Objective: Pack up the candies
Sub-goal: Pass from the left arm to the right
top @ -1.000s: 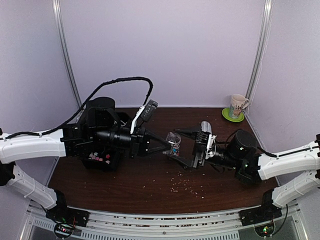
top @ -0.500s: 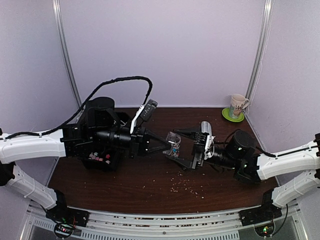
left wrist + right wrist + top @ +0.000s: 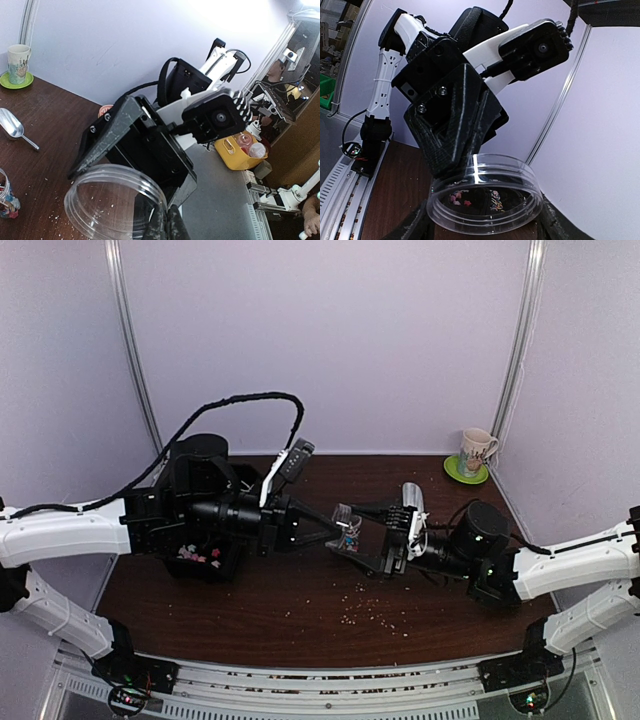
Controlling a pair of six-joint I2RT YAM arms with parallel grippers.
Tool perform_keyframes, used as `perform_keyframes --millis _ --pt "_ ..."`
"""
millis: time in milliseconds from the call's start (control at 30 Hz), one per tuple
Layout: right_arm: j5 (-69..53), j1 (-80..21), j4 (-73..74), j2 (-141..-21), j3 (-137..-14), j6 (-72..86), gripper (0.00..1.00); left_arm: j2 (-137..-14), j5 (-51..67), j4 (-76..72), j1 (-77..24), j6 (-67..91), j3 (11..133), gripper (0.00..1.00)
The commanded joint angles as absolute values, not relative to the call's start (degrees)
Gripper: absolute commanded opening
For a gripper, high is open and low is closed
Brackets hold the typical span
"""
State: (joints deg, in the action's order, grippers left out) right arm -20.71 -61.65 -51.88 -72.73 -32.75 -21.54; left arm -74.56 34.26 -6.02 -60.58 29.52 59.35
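Note:
A clear round jar point(image 3: 346, 523) hangs above the table's middle. My left gripper point(image 3: 333, 531) is shut on its rim, its fingers pinching the wall in the left wrist view point(image 3: 167, 225) next to the jar's open mouth point(image 3: 115, 200). My right gripper point(image 3: 363, 537) is closed on the jar, one finger on each side. Through the jar's wall a few candies point(image 3: 460, 199) show, pink and striped; I cannot tell whether they lie inside it. More candies point(image 3: 200, 555) lie in a black tray point(image 3: 236, 562) under the left arm. A small clear holder of candies point(image 3: 6, 202) shows at the left wrist view's edge.
A metal scoop point(image 3: 412, 494) lies behind the right gripper, also in the left wrist view point(image 3: 12, 125). A mug on a green saucer point(image 3: 474, 454) stands at the back right corner. Pale crumbs point(image 3: 372, 611) are scattered on the brown table in front.
My right gripper has closed its fingers on the jar. My left gripper has kept its hold and hardly moved.

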Motion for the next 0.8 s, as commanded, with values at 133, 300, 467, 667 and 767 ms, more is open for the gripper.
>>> perform_keyframes --millis 133,300,467,667,767 --pt "-20.1 -62.0 -50.2 -71.4 -34.6 -20.7 0.63 -71.8 33.4 -8.9 -59.7 29.8 57.7 0.24" --pt "-19.3 -61.9 -46.4 -70.2 -35.3 -19.5 0.62 -69.7 32.0 -7.8 -59.0 29.4 56.5 0.48" --pt "-16.4 -61.5 -40.8 -68.3 -36.3 -17.9 0.62 -65.8 26.1 -2.4 -58.1 25.8 55.1 0.68" --pt "-12.4 -60.9 -30.3 -64.4 -38.1 -16.2 0.62 -62.9 15.8 0.8 -55.0 22.6 50.1 0.86" --pt "-11.0 -60.7 -26.5 -62.4 -38.2 -15.5 0.62 -63.6 15.0 -3.7 -51.1 24.6 46.1 0.88"
